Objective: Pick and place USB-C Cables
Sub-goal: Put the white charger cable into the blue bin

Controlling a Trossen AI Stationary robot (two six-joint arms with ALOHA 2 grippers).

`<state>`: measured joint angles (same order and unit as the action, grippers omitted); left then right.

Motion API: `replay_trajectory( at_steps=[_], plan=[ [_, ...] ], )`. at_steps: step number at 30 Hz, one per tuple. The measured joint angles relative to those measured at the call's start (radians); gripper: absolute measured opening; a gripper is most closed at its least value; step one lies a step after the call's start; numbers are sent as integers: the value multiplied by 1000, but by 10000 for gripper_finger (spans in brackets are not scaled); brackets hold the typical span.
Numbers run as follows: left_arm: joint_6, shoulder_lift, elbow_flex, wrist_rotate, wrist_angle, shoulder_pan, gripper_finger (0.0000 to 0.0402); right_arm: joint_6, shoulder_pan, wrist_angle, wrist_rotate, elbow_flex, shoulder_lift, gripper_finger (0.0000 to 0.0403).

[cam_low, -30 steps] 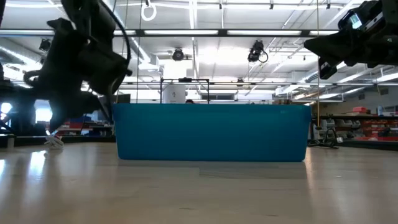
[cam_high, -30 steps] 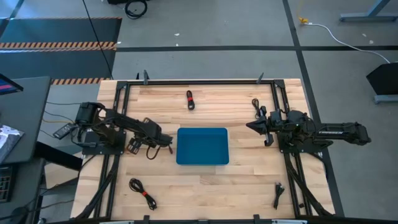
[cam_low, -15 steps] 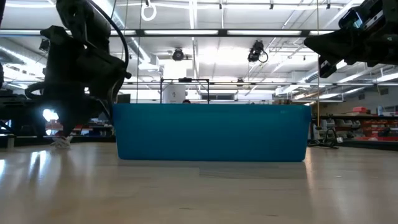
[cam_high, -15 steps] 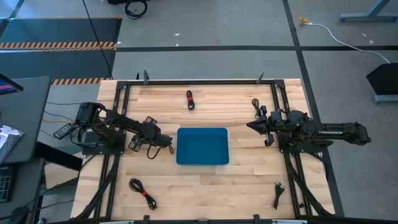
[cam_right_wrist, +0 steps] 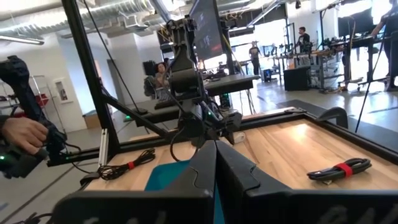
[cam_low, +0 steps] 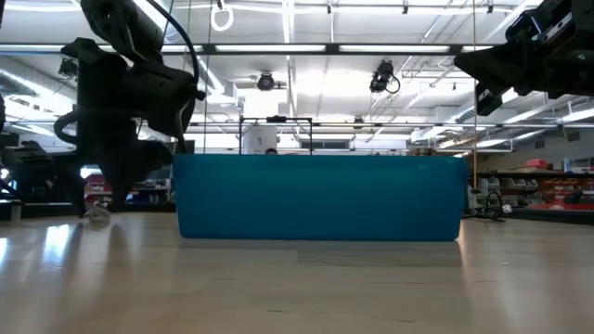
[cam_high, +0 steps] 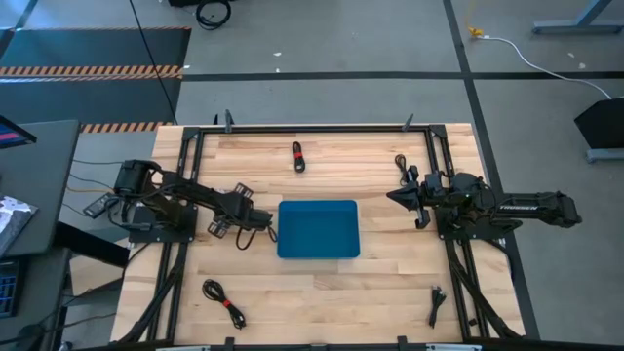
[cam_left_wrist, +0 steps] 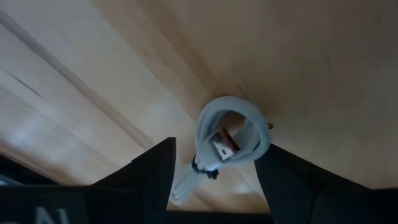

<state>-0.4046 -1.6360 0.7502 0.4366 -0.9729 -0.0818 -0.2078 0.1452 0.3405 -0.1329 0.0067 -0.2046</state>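
Note:
My left gripper [cam_high: 244, 223] hovers just left of the blue tray [cam_high: 318, 229], closing on a coiled USB-C cable [cam_left_wrist: 231, 138] that has a red band inside the loop. My right gripper [cam_high: 391, 198] waits shut to the right of the tray, above the table, and touches nothing. Other black cable coils lie flat on the wood. One with a red tie [cam_high: 297, 156] is near the far edge. Another with a red tie [cam_high: 224, 303] is at the near left. One [cam_high: 436, 305] is at the near right and one [cam_high: 400, 163] lies beside the right arm. My left gripper has the small coil between its two open fingers [cam_left_wrist: 155, 171], coming from above and pointing down. The lower end of the coil [cam_left_wrist: 196, 168] reaches back between the fingers and the loop [cam_left_wrist: 249, 118] sticks out past the tips. The cable lies below the gripper [cam_high: 243, 238], on the wood.
Black frame rails [cam_high: 185, 185] run along the left, right and far sides of the table. Bare wood lies between the tray and the near edge [cam_high: 322, 292]. In the right wrist view a person's hand [cam_right_wrist: 25, 134] shows beyond the table's near side.
My left gripper has moved a little toward the table's right, closer to the blue tray. The right arm has kept still.

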Motion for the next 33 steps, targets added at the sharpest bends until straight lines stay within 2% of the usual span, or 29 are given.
replay_trajectory(
  at_steps=[4,7,12,15,16,20,24,29,33],
  plan=[
    [3,0,0,-5,-18,7,210,-2,0,1,0,0,0,15],
    [19,0,0,-30,-31,17,185,-2,0,2,0,0,0,15],
    [45,0,0,-90,-32,37,106,-1,0,2,0,0,0,15],
    [58,0,0,-94,-33,41,46,-1,0,2,0,0,0,15],
    [62,0,0,-94,-34,41,40,-1,0,2,0,0,0,15],
    [103,0,2,-98,-48,41,40,0,0,3,0,0,0,15],
    [146,0,38,-99,-147,40,40,0,0,16,0,0,0,15],
    [218,0,161,-86,-261,39,40,0,0,26,0,0,0,15],
    [264,15,297,-85,-260,39,40,0,0,26,0,0,0,15]
  ],
)
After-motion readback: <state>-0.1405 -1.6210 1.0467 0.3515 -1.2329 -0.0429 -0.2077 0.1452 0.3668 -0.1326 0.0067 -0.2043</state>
